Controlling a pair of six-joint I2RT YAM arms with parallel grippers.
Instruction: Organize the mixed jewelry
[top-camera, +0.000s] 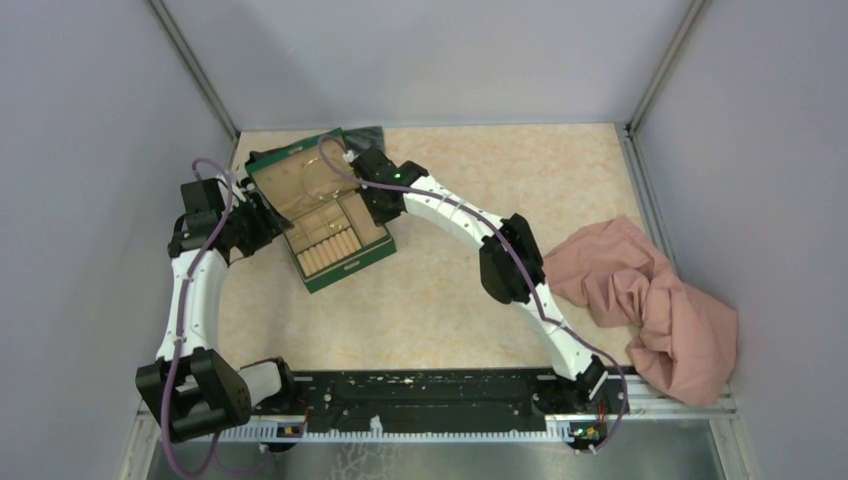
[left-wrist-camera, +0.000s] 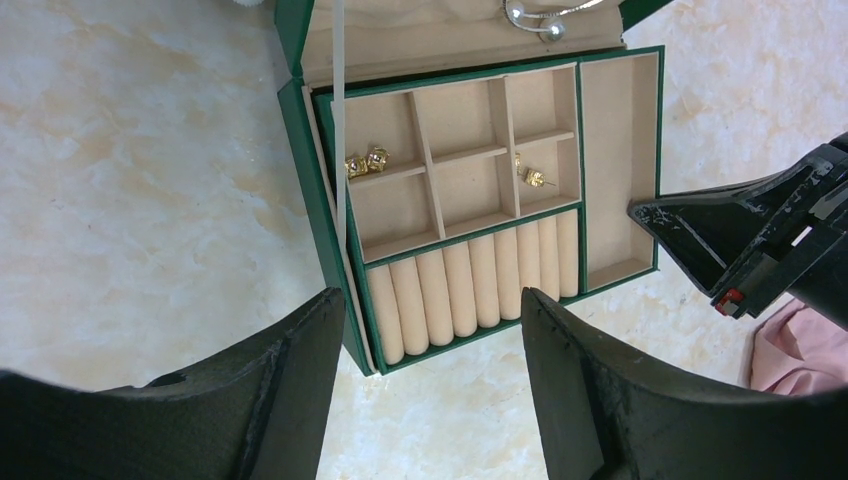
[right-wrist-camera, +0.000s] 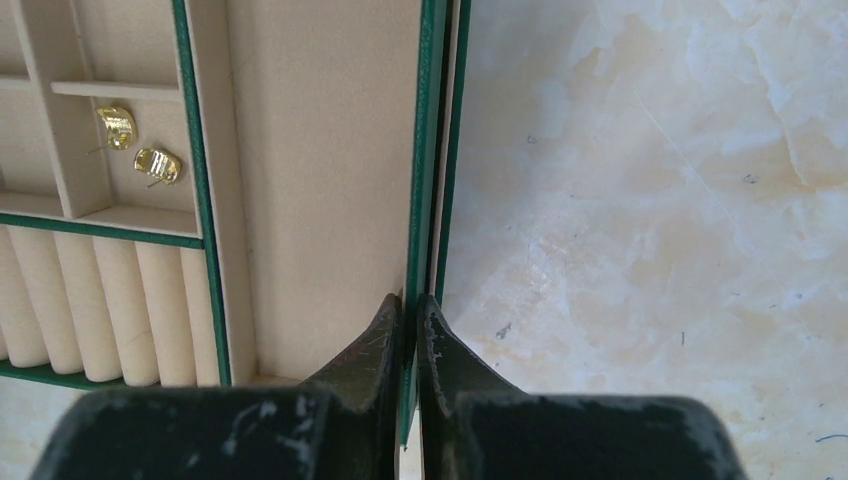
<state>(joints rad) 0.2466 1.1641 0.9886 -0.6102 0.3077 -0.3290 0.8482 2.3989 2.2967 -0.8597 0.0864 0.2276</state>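
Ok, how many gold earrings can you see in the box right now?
4. Two earrings sit in the green box's leftmost small compartment; two more earrings sit in the small compartment beside the long one. Others may be hidden.

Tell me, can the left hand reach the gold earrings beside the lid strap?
Probably yes: the left hand is open, facing the open green box, and nothing covers those earrings.

Box (top-camera: 335, 238) near far-left corner of counter (top-camera: 450, 300), earrings (left-wrist-camera: 365, 163) in its compartments, hoop (left-wrist-camera: 545, 18) on its lid, cloth (top-camera: 650, 300) at right edge.
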